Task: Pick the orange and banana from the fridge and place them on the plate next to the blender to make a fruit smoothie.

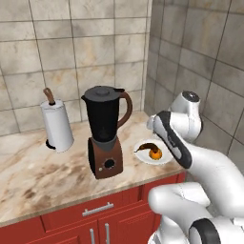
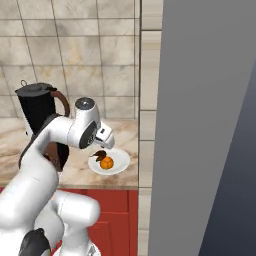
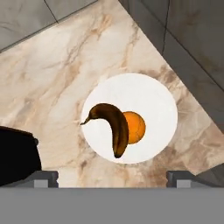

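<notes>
Gripper (image 3: 112,178) hangs above the plate (image 3: 153,94), fingertips (image 3: 43,177) spread wide at either side of the hand view's bottom edge, nothing between them, touching nothing. In the base views the hand is mostly hidden behind the arm's own wrist, so the finger state comes from the hand view.

Straight under the gripper: banana (image 3: 111,127) lies on the plate, curved, dark brown w/ a paler brown sheen on its back, thin stem end pointing off toward the plate's rim. It lies against the orange (image 3: 135,127), partly covering it from this angle. Orange is a plain bright ball, sits just off the plate's centre. Both fruits are inside the rim; the far half of the plate is bare white.

Around: plate sits on a beige marbled counter (image 1: 38,176), close to the corner where the tiled wall (image 1: 95,43) turns. Blender (image 1: 105,131) stands just beside the plate, apart from it – black jug w/ lid, curved brown handle facing the plate, brown base w/ round dial. Its dark edge shows at the lower left of the hand view. Paper-towel roll (image 1: 57,125) on the blender's other side, well apart from the plate. Red cabinet fronts (image 1: 95,214) w/ silver handles below the counter. In the right base view a tall dark grey fridge (image 2: 200,125) side stands right of the counter; the arm's elbow crosses in front of the blender there
</notes>
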Robot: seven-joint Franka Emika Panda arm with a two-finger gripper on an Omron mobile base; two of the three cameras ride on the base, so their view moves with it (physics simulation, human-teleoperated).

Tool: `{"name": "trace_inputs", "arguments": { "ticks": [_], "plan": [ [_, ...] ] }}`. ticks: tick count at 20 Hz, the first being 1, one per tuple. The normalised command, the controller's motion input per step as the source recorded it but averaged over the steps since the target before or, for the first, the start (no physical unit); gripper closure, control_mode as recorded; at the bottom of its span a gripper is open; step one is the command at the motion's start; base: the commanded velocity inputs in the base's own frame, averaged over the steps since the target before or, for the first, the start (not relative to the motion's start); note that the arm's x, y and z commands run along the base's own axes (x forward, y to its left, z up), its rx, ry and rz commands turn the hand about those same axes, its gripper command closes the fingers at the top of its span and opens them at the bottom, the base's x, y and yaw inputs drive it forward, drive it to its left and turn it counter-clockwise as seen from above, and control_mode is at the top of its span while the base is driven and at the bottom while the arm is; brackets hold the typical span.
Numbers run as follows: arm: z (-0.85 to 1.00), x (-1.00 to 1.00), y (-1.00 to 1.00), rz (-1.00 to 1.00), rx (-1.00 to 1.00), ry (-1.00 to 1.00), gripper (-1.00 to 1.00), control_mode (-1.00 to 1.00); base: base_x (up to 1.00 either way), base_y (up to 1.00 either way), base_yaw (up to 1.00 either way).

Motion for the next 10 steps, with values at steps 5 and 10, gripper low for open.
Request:
{"name": "trace_inputs", "arguments": {
  "ticks": [5,10],
  "plan": [
    [0.2,-1.0,-0.03,-0.09,0.0,-0.43,-1.0,-1.0,0.0,0.0,0.0],
    [0.16,-1.0,0.04,-0.1,0.0,-0.46,-1.0,-1.0,0.0,0.0,0.0]
  ]
}}
